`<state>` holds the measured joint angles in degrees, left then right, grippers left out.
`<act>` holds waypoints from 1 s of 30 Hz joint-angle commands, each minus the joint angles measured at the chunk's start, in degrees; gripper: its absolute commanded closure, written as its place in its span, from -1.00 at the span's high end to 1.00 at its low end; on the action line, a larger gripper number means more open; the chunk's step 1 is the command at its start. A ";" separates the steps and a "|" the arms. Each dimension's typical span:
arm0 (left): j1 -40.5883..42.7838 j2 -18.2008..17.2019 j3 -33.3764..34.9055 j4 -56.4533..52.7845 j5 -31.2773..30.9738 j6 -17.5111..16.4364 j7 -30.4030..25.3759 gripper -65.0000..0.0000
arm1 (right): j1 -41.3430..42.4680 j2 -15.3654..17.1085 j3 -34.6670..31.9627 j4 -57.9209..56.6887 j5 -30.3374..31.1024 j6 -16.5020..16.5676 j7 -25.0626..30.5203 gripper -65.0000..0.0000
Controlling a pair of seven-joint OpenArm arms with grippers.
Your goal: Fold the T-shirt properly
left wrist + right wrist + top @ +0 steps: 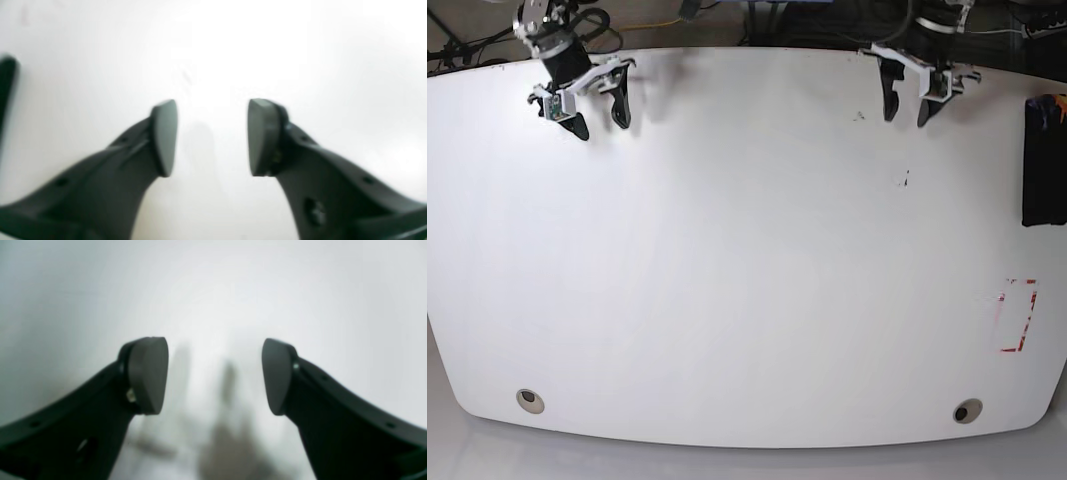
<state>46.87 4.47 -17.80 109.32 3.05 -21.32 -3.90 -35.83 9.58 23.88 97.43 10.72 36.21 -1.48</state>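
Note:
The T-shirt lies as a narrow black bundle at the table's right edge, with a coloured patch at its far end. My left gripper hangs over the far edge of the white table, to the left of the T-shirt and apart from it. In its wrist view the left gripper is open, with only bare table between the pads. My right gripper is at the far left corner. The right gripper is open too, holding nothing.
A red outlined rectangle is marked near the right edge, in front of the T-shirt. Two round holes sit near the front corners. A blurred dark shape shows at the left wrist view's left border.

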 commanded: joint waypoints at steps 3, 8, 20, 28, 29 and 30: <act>7.94 1.73 1.58 2.99 -0.98 0.27 -1.86 -0.22 | -7.73 1.10 0.78 3.54 5.41 0.50 1.78 0.28; 15.77 1.90 2.64 2.55 -3.80 0.27 -2.74 -0.22 | -15.90 0.83 0.34 3.28 7.61 0.50 5.04 0.28; 17.88 -6.10 3.87 -18.72 -13.91 0.18 -2.91 -0.23 | -25.84 -2.60 -6.34 -15.45 4.44 0.23 16.46 0.28; 1.61 -10.58 10.81 -47.30 -15.14 0.27 -2.91 -0.23 | -12.21 -3.12 -9.51 -39.36 -0.13 -0.12 19.81 0.28; -1.29 -10.58 11.34 -51.87 -15.05 0.44 -3.00 -0.23 | -9.66 -3.12 -9.51 -43.05 -0.30 -0.12 19.81 0.28; -3.49 -10.58 11.52 -55.30 -15.05 0.44 -3.00 -0.23 | -7.46 -3.12 -9.59 -45.78 -0.30 -0.12 19.81 0.28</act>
<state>43.79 -5.98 -6.52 58.89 -11.25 -20.27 -5.37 -43.77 5.80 14.09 55.59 9.74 35.24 17.10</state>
